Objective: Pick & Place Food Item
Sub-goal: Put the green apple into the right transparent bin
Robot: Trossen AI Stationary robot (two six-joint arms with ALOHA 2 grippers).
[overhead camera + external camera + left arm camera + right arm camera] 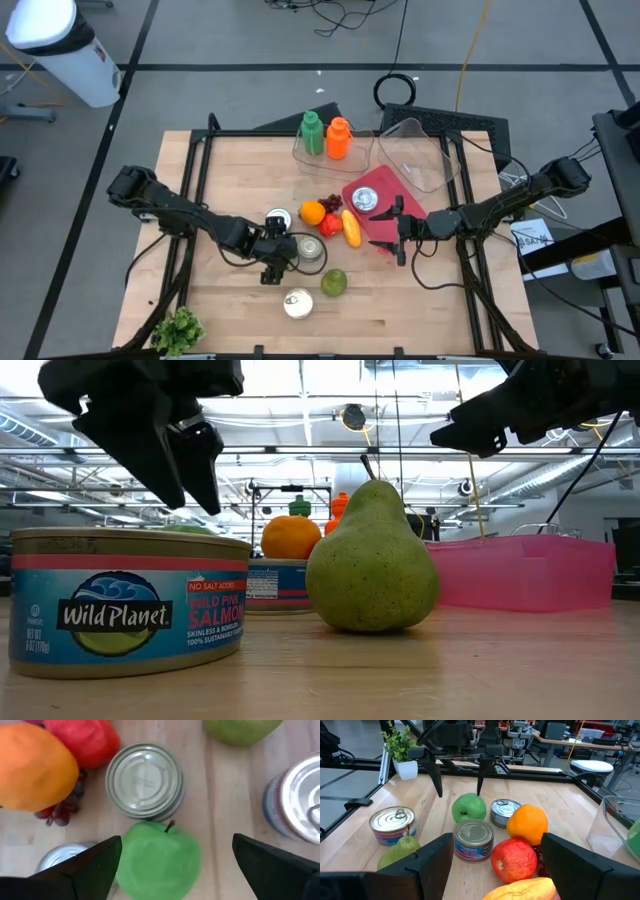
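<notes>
The left end effector (176,842) is held over the middle of the bench (230,310), its jaws spread wide and empty, with the green apple (157,862), judged the item to be picked, standing on the wood between the fingers. Trouble is most likely to come from crowding. A plain tin (144,780) stands just beside the apple at about three o'clock in the overhead view, and a second tin (65,855) is close at about twelve o'clock. If the descent is made off-centre, either tin could be struck by a fingertip. The apple is round and smooth, so it could be squeezed out sideways by an uneven closure and rolled towards the pear (333,283) at four o'clock, or into the orange (527,822) and the red apple (514,860) beyond. A lift begun too high on the fruit could also be lost. At three o'clock on the bench the right end effector (400,232) waits at the near edge of the pink tray (385,180), partly open and holding nothing. If the apple is carried that way, a clash of the two arms is possible unless room is made.
</notes>
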